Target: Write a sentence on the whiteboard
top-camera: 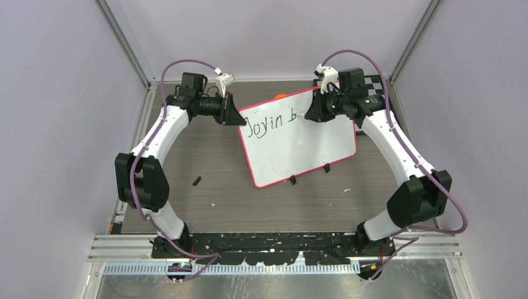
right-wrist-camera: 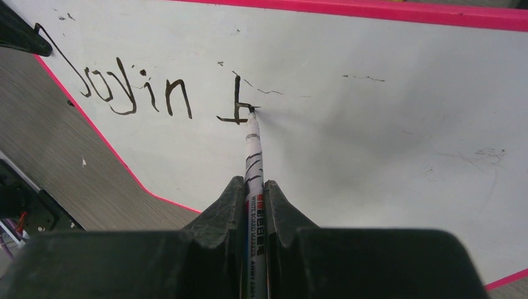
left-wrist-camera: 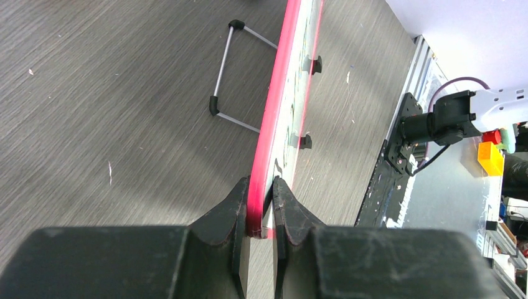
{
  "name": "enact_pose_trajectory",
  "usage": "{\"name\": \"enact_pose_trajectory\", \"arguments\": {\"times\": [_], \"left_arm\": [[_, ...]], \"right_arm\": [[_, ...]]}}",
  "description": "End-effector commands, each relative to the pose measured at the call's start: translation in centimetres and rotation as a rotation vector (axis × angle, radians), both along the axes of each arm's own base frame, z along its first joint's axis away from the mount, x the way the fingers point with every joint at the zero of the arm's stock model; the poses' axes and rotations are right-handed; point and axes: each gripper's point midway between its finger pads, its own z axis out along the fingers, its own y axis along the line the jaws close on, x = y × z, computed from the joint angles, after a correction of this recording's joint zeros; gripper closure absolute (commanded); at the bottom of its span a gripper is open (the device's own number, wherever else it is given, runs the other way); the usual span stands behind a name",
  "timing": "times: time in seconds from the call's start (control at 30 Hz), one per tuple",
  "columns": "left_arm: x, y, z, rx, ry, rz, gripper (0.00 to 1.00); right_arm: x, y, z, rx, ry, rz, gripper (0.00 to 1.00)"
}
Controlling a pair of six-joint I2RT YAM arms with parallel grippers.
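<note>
Left gripper [left-wrist-camera: 260,187] pinches the pink-rimmed white rectangular whiteboard [top-camera: 299,152] at its far-left corner; right gripper [right-wrist-camera: 254,187] clamps a thin white marker [right-wrist-camera: 253,140], tip on the last stroke of the dark handwritten sentence [right-wrist-camera: 134,93]

Smooth glossy whiteboard [right-wrist-camera: 386,156], pink rim [left-wrist-camera: 268,124] perhaps plastic, matt wood-grain table [left-wrist-camera: 93,93], thin shiny metal stand [left-wrist-camera: 223,68].

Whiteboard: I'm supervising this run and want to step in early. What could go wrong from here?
1. The left gripper pinches only the pink rim of the whiteboard near one corner, so pressure from the marker might pivot or slip the board.
2. The right gripper holds the marker well back from its tip, which touches a half-made letter of the sentence. The marker could tilt in the grip and warp the stroke.
</note>
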Motion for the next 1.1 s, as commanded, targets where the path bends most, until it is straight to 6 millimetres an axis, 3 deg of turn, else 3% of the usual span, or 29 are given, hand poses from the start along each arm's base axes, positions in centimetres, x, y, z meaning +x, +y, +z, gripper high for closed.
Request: {"name": "enact_pose_trajectory", "arguments": {"times": [0.0, 0.37, 0.63, 0.87, 1.07], "left_arm": [[0.1, -0.2, -1.3, 0.082, -0.055, -0.011, 1.00], [0.1, -0.3, -1.3, 0.078, -0.054, -0.011, 1.00], [0.0, -0.3, -1.2, 0.077, -0.057, -0.011, 1.00], [0.0, -0.3, -1.1, 0.077, -0.061, -0.011, 1.00], [0.0, -0.3, -1.2, 0.078, -0.058, -0.010, 1.00]], "right_arm": [[1.4, -0.6, 1.0, -0.038, -0.060, -0.026, 1.00], [2.1, -2.2, 1.6, -0.068, -0.085, -0.073, 1.00], [2.7, -1.3, 2.4, -0.035, -0.086, -0.063, 1.00], [1.7, 0.1, 1.3, -0.036, -0.060, -0.018, 1.00], [1.2, 0.0, 1.1, -0.043, -0.058, -0.007, 1.00]]}}
